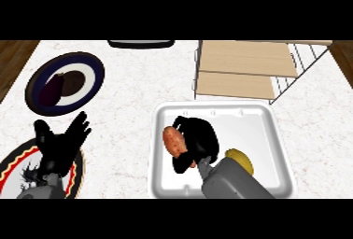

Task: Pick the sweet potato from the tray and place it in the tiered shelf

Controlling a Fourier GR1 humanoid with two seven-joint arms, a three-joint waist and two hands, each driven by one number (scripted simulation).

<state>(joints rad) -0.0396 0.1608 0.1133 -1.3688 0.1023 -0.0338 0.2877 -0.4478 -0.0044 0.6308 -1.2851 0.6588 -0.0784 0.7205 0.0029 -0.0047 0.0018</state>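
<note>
Here, the marbled surface (124, 102) is carrying a tiered shelf (248, 70) just beyond the white tray (272, 140). Well left of the tray, the left hand (62, 140) is resting open. Inside the tray, by its left wall, the right hand (200, 137) is curling round the sweet potato (173, 140). The sweet potato is probably stiff, weighty and tapered, so a grip across its thick middle is looking safest.

Right hand (201, 138) curled round sweet potato (173, 140); left hand (59, 144) open, fingers up, resting.
</note>
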